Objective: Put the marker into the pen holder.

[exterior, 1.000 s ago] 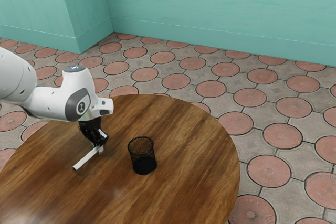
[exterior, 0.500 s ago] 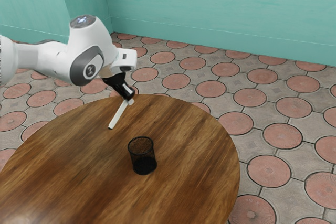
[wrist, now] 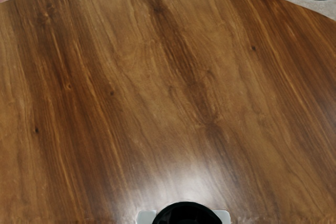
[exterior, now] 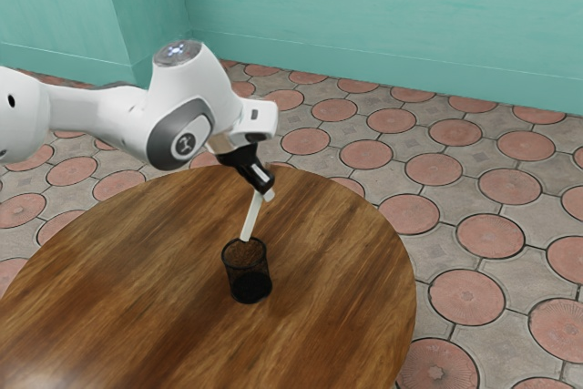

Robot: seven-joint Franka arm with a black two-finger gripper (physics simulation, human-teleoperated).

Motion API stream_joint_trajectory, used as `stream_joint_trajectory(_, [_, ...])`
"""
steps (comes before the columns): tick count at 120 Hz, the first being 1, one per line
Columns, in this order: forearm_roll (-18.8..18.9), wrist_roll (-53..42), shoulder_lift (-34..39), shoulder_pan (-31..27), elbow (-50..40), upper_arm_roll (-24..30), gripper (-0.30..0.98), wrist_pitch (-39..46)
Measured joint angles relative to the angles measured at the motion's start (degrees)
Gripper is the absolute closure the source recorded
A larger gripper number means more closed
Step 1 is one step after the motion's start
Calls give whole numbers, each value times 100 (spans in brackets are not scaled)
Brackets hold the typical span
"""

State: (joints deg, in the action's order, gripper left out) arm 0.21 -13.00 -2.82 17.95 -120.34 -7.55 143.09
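The pincer [exterior: 264, 193] is squeezed onto the marker [exterior: 250, 219], up over the desk [exterior: 155, 298]. The white marker leans, with its low end by the back of the pen holder's rim. I can't tell if that end is a bit inside the black pen holder [exterior: 248, 280] or just over it. The part of the marker in the pincer is hidden. The arm [exterior: 91, 111] is cut off at the exterior view's left.

The exterior view has the pen holder standing up on the desk, and the blue-green wall [exterior: 364, 6]. The wrist view has the wood up close, with a shiny spot [wrist: 184, 177] and a round black thing [wrist: 186, 215] between two pale bits. The black thing is cut off, so I can't tell what it is.
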Motion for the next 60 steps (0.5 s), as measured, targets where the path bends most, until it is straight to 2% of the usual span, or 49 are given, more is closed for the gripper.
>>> stream_joint_trajectory(23, [-75,143,151,83,-358,-32,77,30])
stream_joint_trajectory(60, [-107,280,10,-16,-495,4,77,117])
